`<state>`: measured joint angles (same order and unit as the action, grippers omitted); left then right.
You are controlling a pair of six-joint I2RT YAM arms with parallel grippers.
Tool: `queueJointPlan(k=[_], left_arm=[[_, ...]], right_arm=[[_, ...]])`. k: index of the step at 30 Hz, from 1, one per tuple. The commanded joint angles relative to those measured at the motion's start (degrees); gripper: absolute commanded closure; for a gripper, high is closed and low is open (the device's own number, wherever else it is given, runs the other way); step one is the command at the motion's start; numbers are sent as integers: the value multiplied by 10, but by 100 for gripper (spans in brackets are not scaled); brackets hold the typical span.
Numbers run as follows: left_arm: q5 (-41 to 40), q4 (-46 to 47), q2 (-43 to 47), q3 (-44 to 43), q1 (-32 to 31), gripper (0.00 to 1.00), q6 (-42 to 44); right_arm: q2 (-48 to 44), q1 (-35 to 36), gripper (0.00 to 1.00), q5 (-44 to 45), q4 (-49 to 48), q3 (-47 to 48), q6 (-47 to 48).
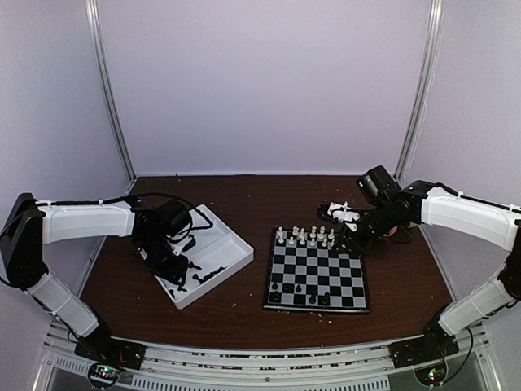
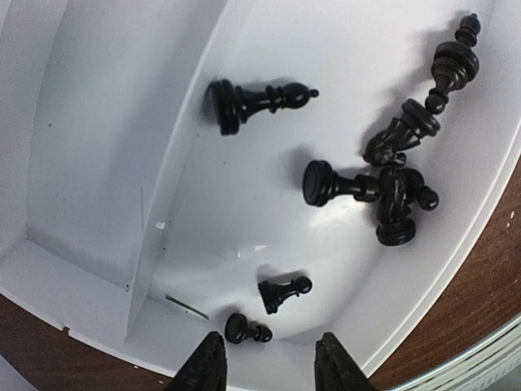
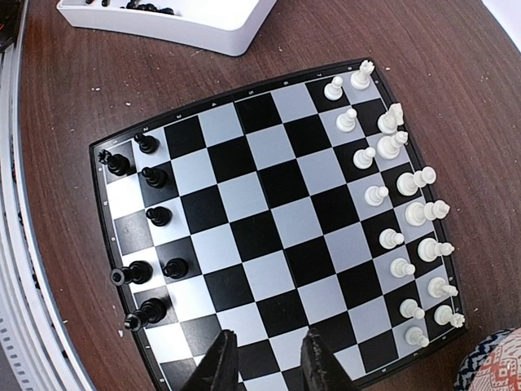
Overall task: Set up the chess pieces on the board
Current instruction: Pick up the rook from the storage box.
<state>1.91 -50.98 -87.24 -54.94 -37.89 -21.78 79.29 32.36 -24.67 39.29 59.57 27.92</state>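
**Step in hand:** fetching the next of the black pieces (image 2: 391,191) from the tray (image 2: 98,122). The board (image 3: 269,212) is only partly set. The white pieces (image 3: 415,213) fill the rows along its far edge. Only a handful of black men stand along its near edge, and several squares there are bare.

**Left claw:** my left claw (image 2: 269,362) hangs over the tray, jaws moderately apart and holding nothing — white tray floor shows in the gap.

**Position of the pieces:** the loose black men all lie on their sides, on one side of the divider (image 2: 163,212).
- A small pawn (image 2: 248,329) is nearest, close to the tray's rim under my fingers. It sits just ahead of my left-hand finger, a little off the middle of the gap.
- A second pawn (image 2: 283,292) lies just beyond it, nearer the middle.
- Most of the larger men are heaped towards the rim on my right, several touching, well apart from my fingers.

**Right claw:** my right claw (image 3: 269,362) hovers near the board's right edge, jaws narrowly apart and empty.

**Next move, in my judgement:** shift the left claw slightly to centre on one pawn, descend, and close across its narrow body. The piece is tiny and lying down, so it may roll or slip. The rim close by leaves little room for the fingers.
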Motion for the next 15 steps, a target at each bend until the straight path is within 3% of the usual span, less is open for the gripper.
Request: queueJointPlan(k=[1,6,9,15], left_arm=[[1,-28,-1,-24,2,62,35],[-10,22,-1,-59,5,62,111],[81,56,-7,-76,5,66,253],[112,91,2,-71,9,65,444]], right_arm=[[-8,-3,72,-6,-5,-5,0],[2,-3,72,-15,-1,0,1],[3,-3,72,-15,-1,-2,3],[0,-3,72,-15,1,-2,3]])
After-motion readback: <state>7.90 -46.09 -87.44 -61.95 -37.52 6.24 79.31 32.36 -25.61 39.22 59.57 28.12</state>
